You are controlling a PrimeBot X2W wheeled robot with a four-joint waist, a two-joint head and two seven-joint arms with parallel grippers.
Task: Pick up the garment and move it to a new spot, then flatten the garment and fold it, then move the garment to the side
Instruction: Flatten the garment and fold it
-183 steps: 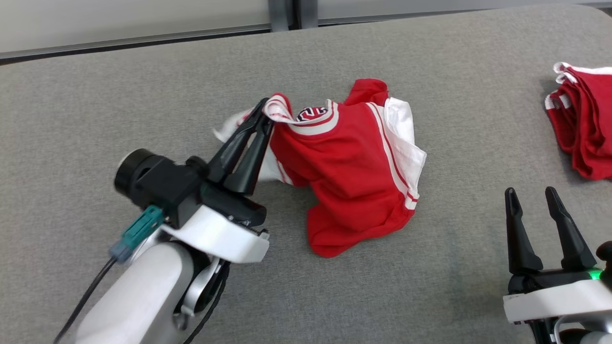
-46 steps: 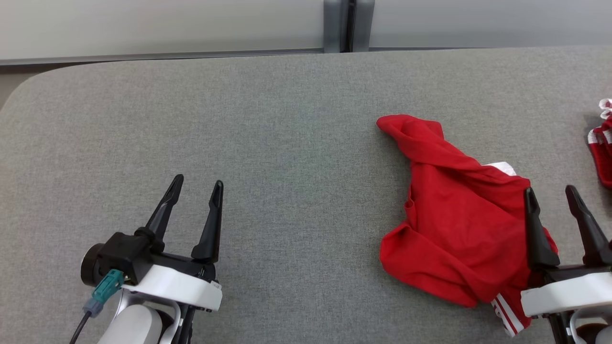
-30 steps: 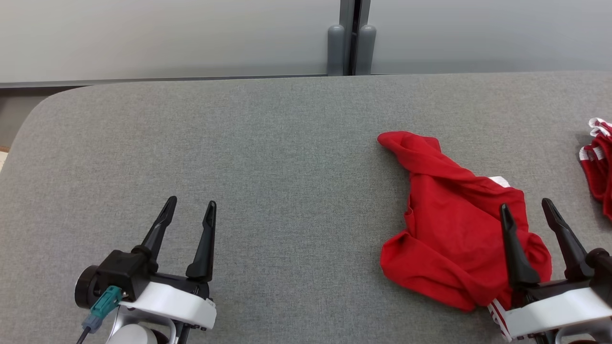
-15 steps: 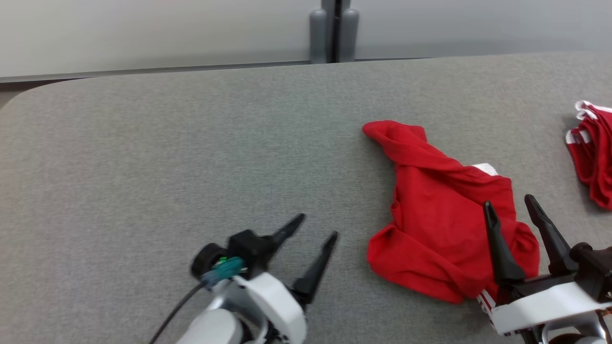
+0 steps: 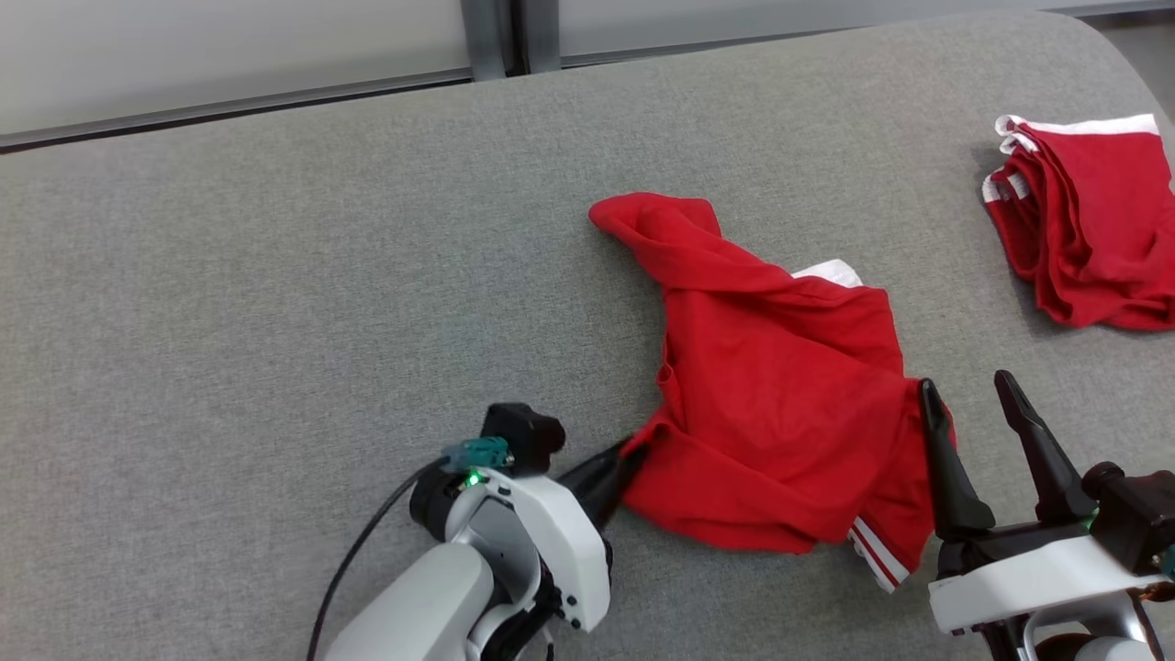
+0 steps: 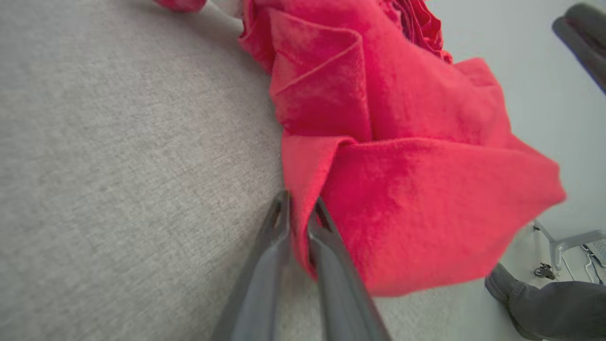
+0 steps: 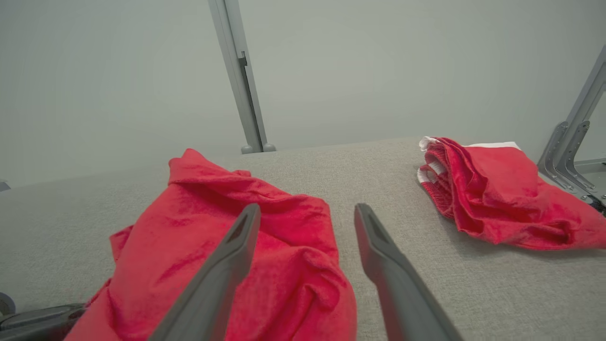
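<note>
Counter: grey cloth-covered counter (image 5: 229, 275), backed by a pale wall (image 5: 229, 46).
Garment: the red garment (image 5: 771, 395) with white trim lies crumpled right of the counter's middle, one narrow end reaching toward the wall.
Left claw: the left claw (image 5: 629, 456) sits low at the garment's near left corner, closing on a fold of the red cloth.
Right claw: the right claw (image 5: 966, 381) is released, fingers spread, above the garment's near right edge by the striped hem.
Other cloth: a red pile (image 5: 1092, 229) lies far right, well apart.
Person: a shoe (image 6: 502, 284) and a trouser leg (image 6: 558, 303) show beyond the counter's edge.
</note>
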